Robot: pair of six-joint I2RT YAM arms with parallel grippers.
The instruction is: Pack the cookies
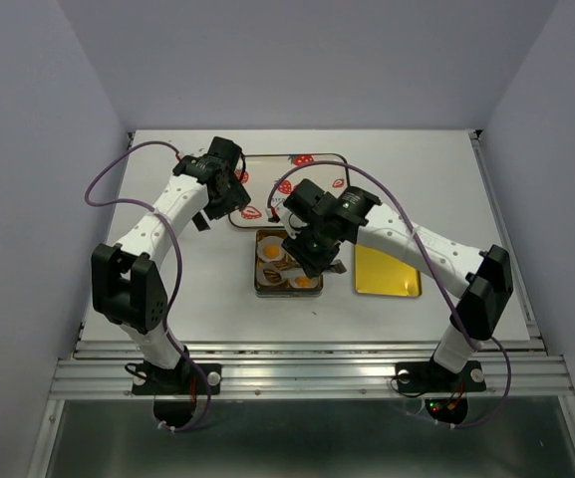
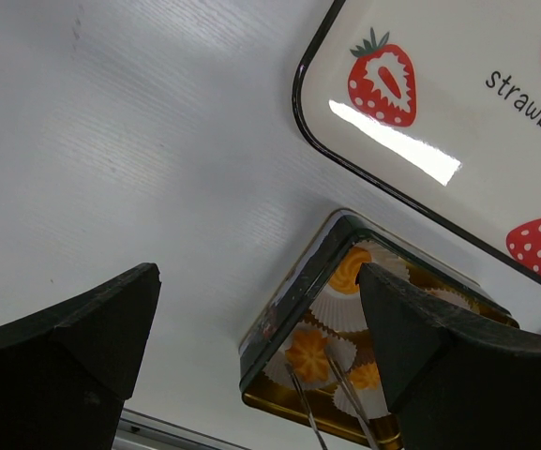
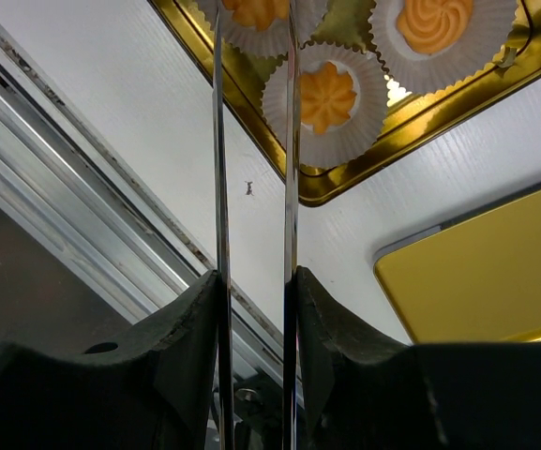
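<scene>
- Sitting in white paper cups [image 3: 373, 103] inside the open tin [image 2: 289, 314], the cookies [image 3: 326, 97] lie near the middle of the surface [image 2: 111, 141]; three show clearly in the right wrist view.
- The likeliest slip, as I judge it, is a tweezer tip catching a pleated cup. That would drag or tip the cup and roll its cookie out. One blade already crosses the edge of the middle cup.
- A second risk is squeezing too hard. These biscuits look brittle, and thin metal tips could crack one.
- The tweezers could also twist, since they are pinched only along their narrow arms.
- The right gripper [image 3: 256, 277] is clenched on a pair of metal tweezers [image 3: 219, 187], one blade against each finger. The blades reach down into the tin, and their tips stand on either side of one cookie. I cannot tell whether they touch it.
- The left gripper [image 2: 256, 277] is spread wide and holds nothing. It hangs behind and to the left of the tin, apart from the cookies.
- The gold lid [image 3: 476, 272] lies just beside the tin on the right, not yet on it.
- A strawberry tray [image 2: 458, 56] sits just behind the tin.
</scene>
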